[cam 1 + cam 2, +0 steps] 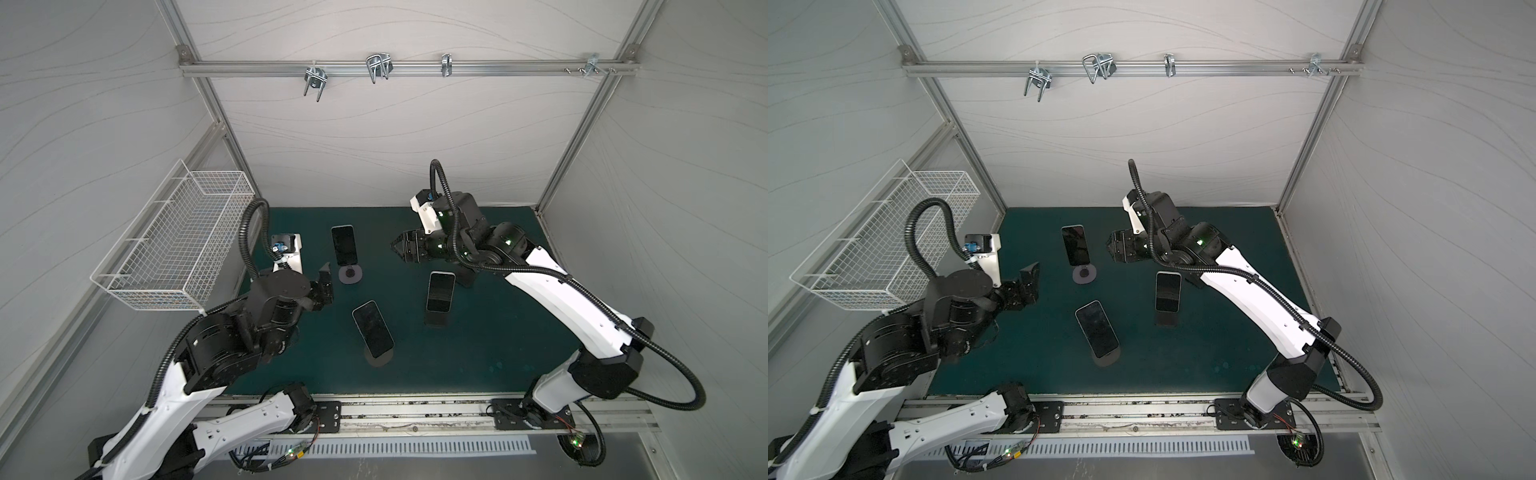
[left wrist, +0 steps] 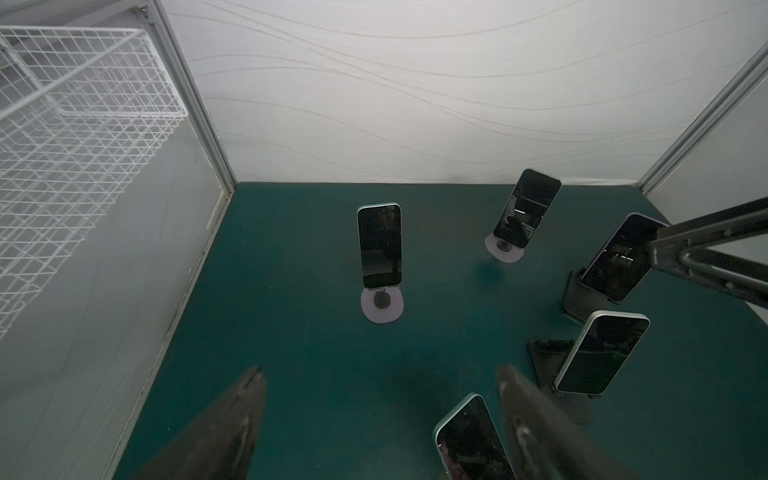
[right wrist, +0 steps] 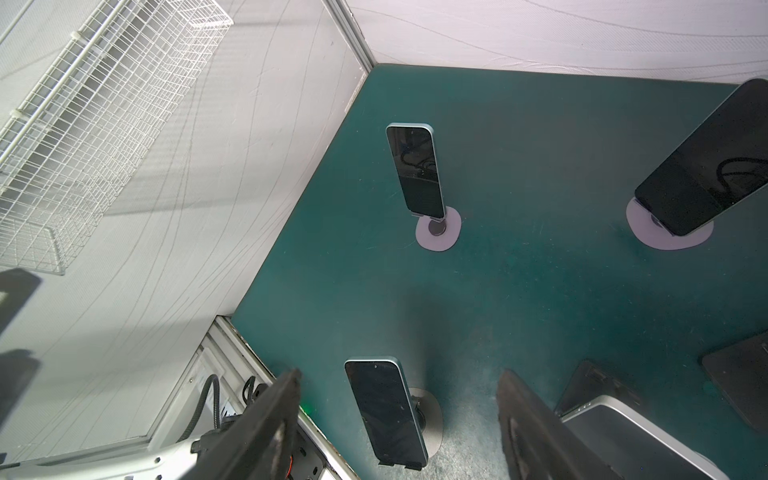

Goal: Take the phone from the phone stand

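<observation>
Several dark-screened phones lean on stands on the green mat. The back phone (image 1: 344, 245) sits on a grey round stand (image 1: 350, 275), and a second phone (image 1: 372, 328) sits nearer the front. A third phone (image 1: 440, 291) rests on a black stand. My left gripper (image 1: 326, 276) (image 2: 382, 374) is open and empty, just left of the grey stand. My right gripper (image 1: 395, 249) (image 3: 401, 374) is open and empty, to the right of the back phone. The left wrist view shows two more phones (image 2: 527, 208) (image 2: 619, 257), which my right arm hides in both top views.
A white wire basket (image 1: 174, 241) hangs on the left wall above the mat's edge. Metal hooks (image 1: 378, 66) hang from the back rail. The arms' mounting rail (image 1: 415, 415) runs along the front. Aluminium frame posts stand at the back corners.
</observation>
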`<state>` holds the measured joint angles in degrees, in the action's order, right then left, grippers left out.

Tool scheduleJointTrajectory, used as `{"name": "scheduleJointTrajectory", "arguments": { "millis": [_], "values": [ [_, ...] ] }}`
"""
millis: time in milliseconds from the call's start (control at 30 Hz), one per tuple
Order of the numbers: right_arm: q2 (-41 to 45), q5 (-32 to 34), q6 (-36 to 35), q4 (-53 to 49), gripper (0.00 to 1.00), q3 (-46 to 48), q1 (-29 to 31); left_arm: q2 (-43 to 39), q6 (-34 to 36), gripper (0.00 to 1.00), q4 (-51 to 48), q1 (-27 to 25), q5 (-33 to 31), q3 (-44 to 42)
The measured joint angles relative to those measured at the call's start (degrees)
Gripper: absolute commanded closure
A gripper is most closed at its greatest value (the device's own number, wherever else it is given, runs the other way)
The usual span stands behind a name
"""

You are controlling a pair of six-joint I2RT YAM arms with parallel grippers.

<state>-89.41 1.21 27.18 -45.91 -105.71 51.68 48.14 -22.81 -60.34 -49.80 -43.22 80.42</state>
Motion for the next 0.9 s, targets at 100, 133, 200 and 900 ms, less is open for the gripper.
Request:
{"name": "scheduleJointTrajectory", "arguments": {
  "millis": [100,133,200,900],
  "values": [
    [0.37,0.24,-0.70,-0.04,0.28,0.11,0.00,0.92,0.00,0.10,1.97,2.51,3.06,-1.44],
    [0.79,0.42,-1.03,0.00,0.27,0.39,0.00,1.31,-0.11,0.12,2.54,4.74,5.16,-1.90],
    [1.99,0.74,-1.57,-0.02,0.27,1.42,0.00,2.60,-0.74,0.14,3.02,9.84,9.05,-2.08],
    [21.09,-8.46,-1.81,-3.56,0.27,19.30,0.00,22.95,1.42,0.08,8.41,23.21,24.65,1.38]
  ]
}}
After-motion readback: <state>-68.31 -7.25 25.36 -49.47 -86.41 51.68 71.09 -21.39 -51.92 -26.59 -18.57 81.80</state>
